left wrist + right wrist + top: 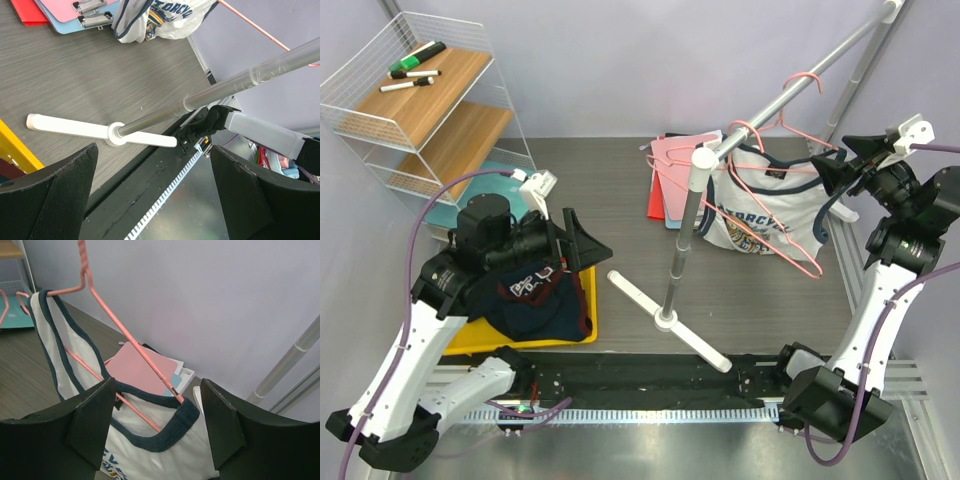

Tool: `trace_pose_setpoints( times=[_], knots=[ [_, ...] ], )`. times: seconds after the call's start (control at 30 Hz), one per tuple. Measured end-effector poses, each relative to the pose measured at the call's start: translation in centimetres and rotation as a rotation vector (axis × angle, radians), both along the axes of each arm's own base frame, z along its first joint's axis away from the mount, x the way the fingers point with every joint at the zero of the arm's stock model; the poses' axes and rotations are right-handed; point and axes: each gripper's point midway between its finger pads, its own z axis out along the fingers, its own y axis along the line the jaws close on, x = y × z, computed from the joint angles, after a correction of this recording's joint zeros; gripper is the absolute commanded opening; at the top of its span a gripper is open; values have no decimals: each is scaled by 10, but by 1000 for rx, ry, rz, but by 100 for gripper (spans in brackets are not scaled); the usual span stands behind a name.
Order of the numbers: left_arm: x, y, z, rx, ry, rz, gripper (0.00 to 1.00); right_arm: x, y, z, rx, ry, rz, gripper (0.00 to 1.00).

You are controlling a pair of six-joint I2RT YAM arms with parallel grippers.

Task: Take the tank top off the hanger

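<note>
Grey tabletop — tank top, lettering unclear

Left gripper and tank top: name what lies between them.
The rack's pole and white base foot stand between left gripper and tank top, seen in the left wrist and top views.

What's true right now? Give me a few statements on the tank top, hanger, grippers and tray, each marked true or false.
1. The tank top hangs on the pink hanger. True.
2. The left gripper is shut on the hanger. False: it is open and holds nothing.
3. The right gripper is open at the tank top's collar. True.
4. The yellow tray is empty. False: a dark garment lies in it.
</note>
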Motion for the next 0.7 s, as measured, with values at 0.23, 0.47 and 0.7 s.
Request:
trace_pose_setpoints(
  times=[0.23,0.47,0.7],
  knots=[
    [0,-1,-1,-1,6,-9,93,13,-13,-23,-23,75,-25,62],
    [0,-4,0,-14,20,-10,93,17,-7,-30,-70,82,-10,54],
    [4,-7,-1,-17,26,-15,93,21,2,-37,-117,87,11,44]
  ],
)
